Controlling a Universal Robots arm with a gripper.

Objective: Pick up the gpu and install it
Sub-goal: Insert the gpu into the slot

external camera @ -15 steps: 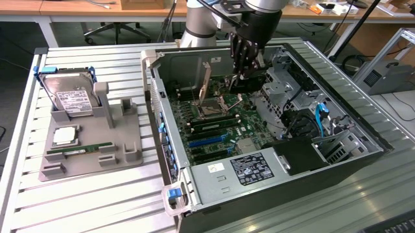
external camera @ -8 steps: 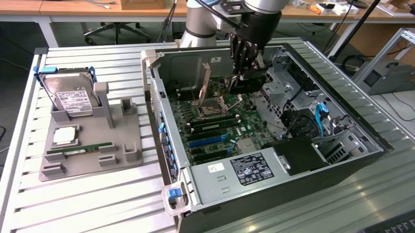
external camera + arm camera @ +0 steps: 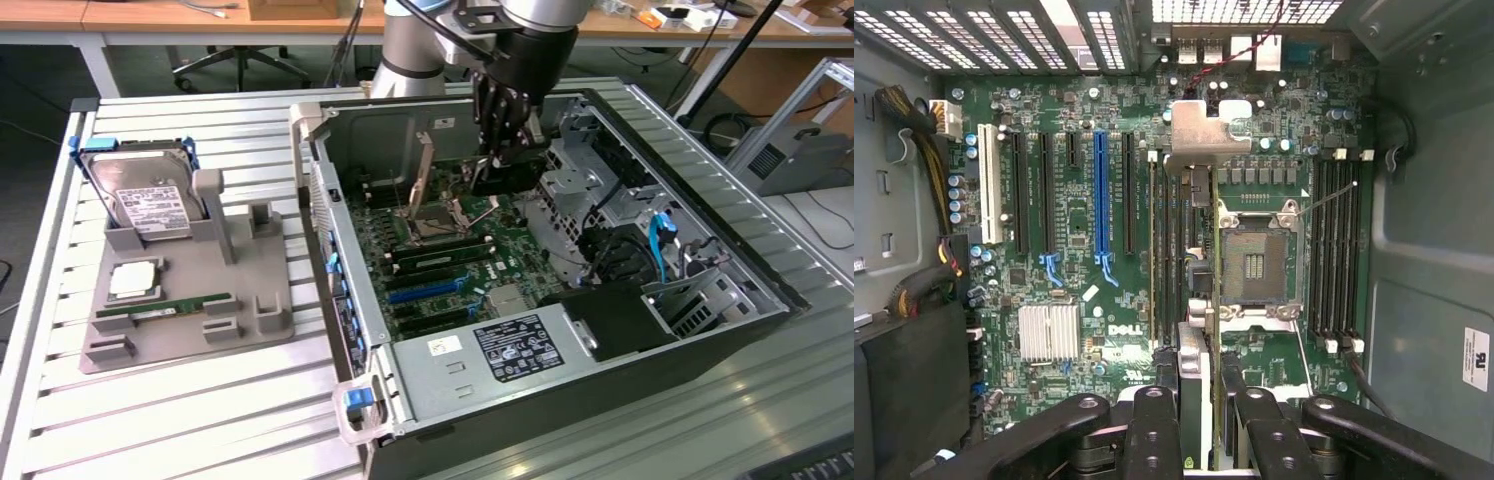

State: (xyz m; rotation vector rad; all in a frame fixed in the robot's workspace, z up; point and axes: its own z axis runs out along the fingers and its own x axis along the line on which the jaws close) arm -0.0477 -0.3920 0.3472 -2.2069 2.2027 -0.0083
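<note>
The gpu (image 3: 505, 178) (image 3: 1194, 270) hangs on edge inside the open computer case (image 3: 747, 290), clamped between the jaws of the gripper (image 3: 501, 160) (image 3: 1199, 400), which grasp it on both flat faces. In the wrist view the card shows as a thin dark strip with its silvery metal bracket at the end away from the jaws. It lies over the long memory slots, between the row of expansion slots and the CPU socket (image 3: 1254, 262) (image 3: 434, 215). Whether its lower edge touches the motherboard (image 3: 441, 260) (image 3: 1074, 250) I cannot tell. The blue slot (image 3: 1100, 190) stands apart from the card, with black slots on either side of it, and a finned heatsink (image 3: 1049, 332) sits beyond the slots' ends. In the exterior view the arm reaches down into the far part of the case, and the power supply (image 3: 494, 350) fills the near end. Outside the case, toward the exterior view's left, a grey holder (image 3: 254, 290) rests on the slatted counter (image 3: 200, 420). It carries the hard drive (image 3: 147, 200) propped up at its far end and the green memory stick (image 3: 160, 308) lying flat nearer the front.
</note>
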